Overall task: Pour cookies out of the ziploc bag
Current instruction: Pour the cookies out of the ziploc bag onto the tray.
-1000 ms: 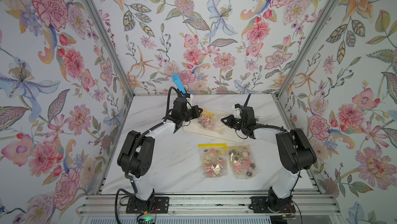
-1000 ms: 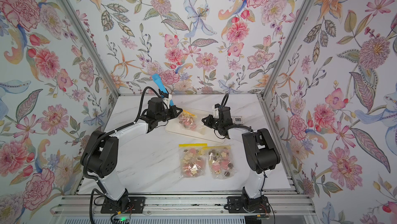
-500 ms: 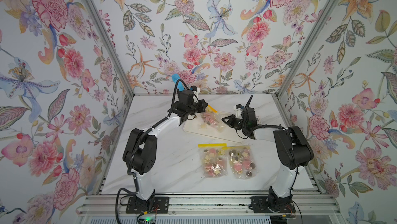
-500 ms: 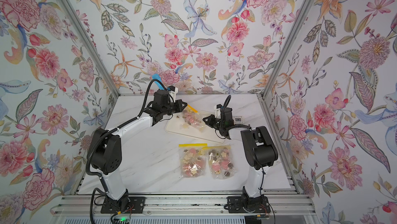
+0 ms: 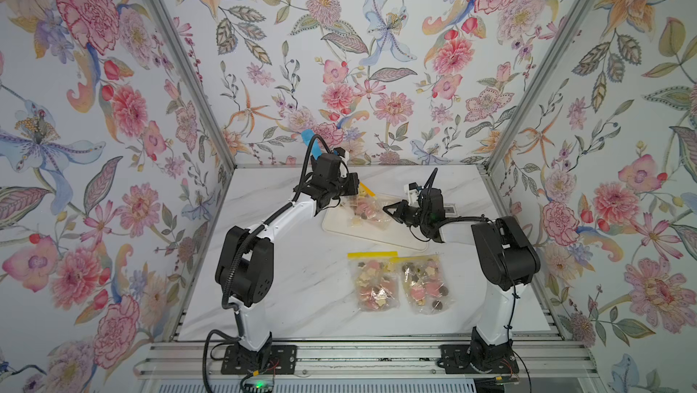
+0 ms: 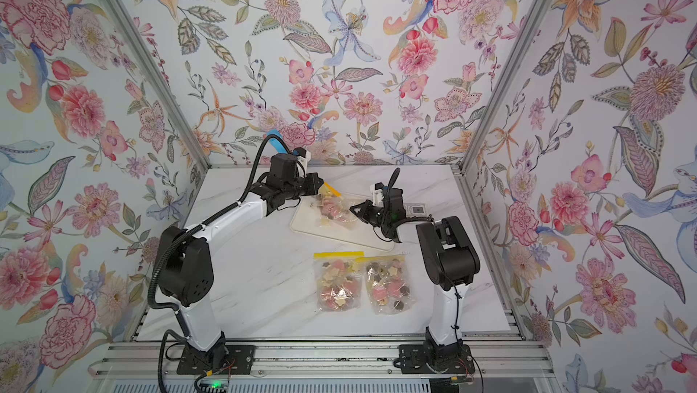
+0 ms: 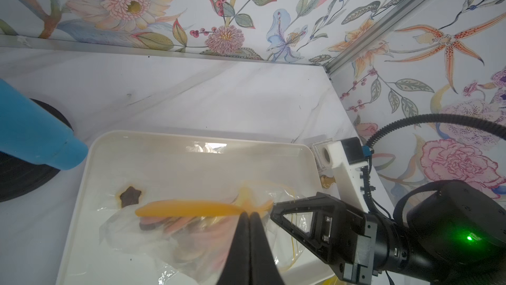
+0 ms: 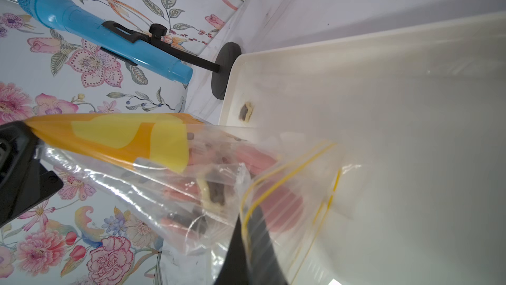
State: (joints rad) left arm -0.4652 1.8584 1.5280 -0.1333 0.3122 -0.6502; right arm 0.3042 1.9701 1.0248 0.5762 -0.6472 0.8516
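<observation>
Marble desk [image 5: 301, 296] bore a white tray [image 5: 399, 241]; left tool [image 7: 249, 214] and right tool [image 8: 246, 213] each clamped the ziploc bag [image 8: 153, 187]. Uneven tilting could spill cookies [image 8: 215, 191] beyond the tray.

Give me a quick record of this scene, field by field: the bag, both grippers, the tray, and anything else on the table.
ziploc bag: held over the tray, cookies inside
left gripper: shut on the bag's yellow strip
right gripper: shut on the bag's clear plastic
tray: white, one dark star cookie loose on it
spare bags: two, full, flat on the table
</observation>
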